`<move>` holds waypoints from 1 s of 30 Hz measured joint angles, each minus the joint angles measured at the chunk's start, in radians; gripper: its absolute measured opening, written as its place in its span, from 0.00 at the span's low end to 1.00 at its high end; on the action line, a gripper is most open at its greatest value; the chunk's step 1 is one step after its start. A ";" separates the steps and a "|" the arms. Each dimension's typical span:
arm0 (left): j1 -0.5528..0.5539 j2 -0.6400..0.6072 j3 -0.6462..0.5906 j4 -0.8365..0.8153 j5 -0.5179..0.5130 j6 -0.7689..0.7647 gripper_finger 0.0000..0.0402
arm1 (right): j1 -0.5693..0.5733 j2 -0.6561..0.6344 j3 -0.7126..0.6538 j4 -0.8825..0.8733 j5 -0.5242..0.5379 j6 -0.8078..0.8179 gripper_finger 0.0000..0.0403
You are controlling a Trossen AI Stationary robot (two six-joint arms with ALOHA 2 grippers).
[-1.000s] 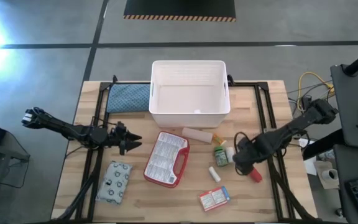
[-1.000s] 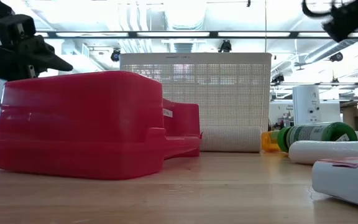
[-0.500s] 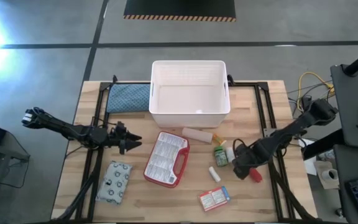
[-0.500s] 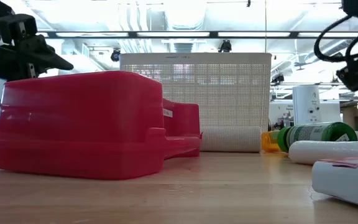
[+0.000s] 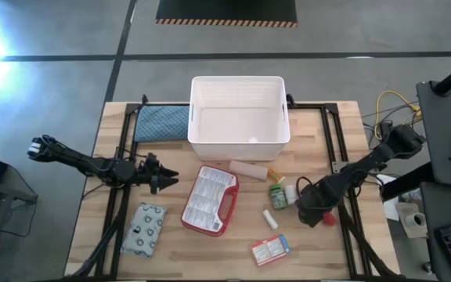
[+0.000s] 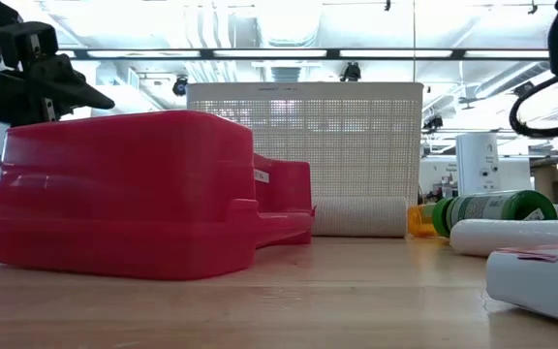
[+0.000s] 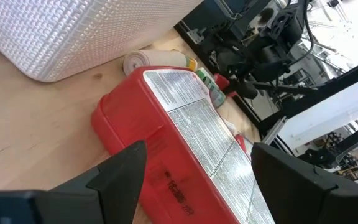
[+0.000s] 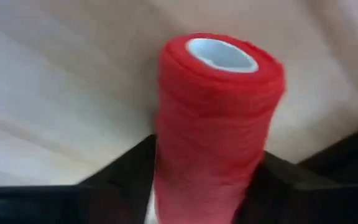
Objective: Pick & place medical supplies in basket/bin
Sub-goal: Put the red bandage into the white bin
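While right gripper [image 5: 313, 213] straddles one red cylinder [image 8: 213, 118], one basket [image 5: 239, 139].

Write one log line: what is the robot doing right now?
right gripper: around red cylinder, on table | left gripper: open, waiting beside red case | basket: nothing placed

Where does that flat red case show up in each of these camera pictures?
High view: red case at the table's middle, just in front of the white bin.
Low view: it fills the left half, bin behind.
Left wrist view: it lies centre, beyond the left gripper.
Right wrist view: not in it.
Shared landmark: the white bin.
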 joint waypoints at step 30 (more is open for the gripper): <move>0.000 0.000 0.000 0.000 -0.001 -0.018 0.67 | -0.833 0.000 0.790 0.310 0.577 -0.893 0.43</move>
